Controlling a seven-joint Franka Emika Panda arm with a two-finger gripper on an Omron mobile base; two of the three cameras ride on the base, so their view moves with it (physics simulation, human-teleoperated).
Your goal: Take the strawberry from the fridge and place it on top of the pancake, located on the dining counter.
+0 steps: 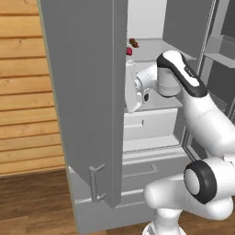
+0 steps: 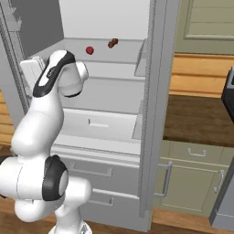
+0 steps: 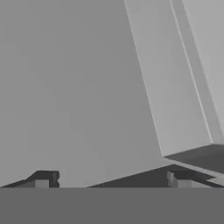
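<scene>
A simulated kitchen with a dark wood floor, pale plank walls and green-grey wall cabinets (image 2: 192,178) surrounds the tall light-grey double-door fridge (image 1: 87,92), both doors swung open. Nearest, the white arm rises in front of the fridge's two bottom drawers (image 2: 98,183) and bends toward the white inner shelves. Its gripper (image 3: 111,179) is at the inner side of the open left door, the jaws spread wide with nothing between them, facing the plain grey door. Farther back, on the upper shelf, the tiny rounded red strawberry (image 2: 90,50) lies well apart from the gripper, with a small brown item (image 2: 112,43) near it, closer to the rear wall.
</scene>
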